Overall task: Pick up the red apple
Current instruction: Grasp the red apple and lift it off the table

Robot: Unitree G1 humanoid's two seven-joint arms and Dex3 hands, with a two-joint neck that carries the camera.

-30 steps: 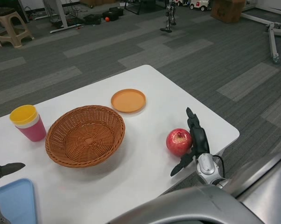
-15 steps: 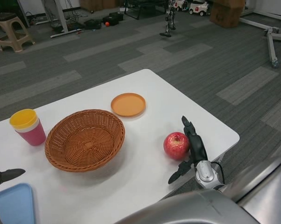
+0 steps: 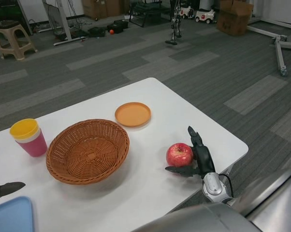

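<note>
Right hand [image 3: 196, 157] cups the apple [image 3: 179, 154] from its right side, one finger under the front, others behind; I cannot tell whether the grip has closed. The apple sits on the bench [image 3: 150, 188] near the right edge, not yet lifted. I judge reach done, grasp and lift left. Left hand [image 3: 5, 188], at the frame's left edge, is mostly cut off.

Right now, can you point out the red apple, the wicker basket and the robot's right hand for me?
red apple [image 3: 179, 154], head view, on its front skin.
wicker basket [image 3: 117, 151], head view, on its right wall.
right hand [image 3: 196, 157], head view, on the palm beside the apple.
</note>
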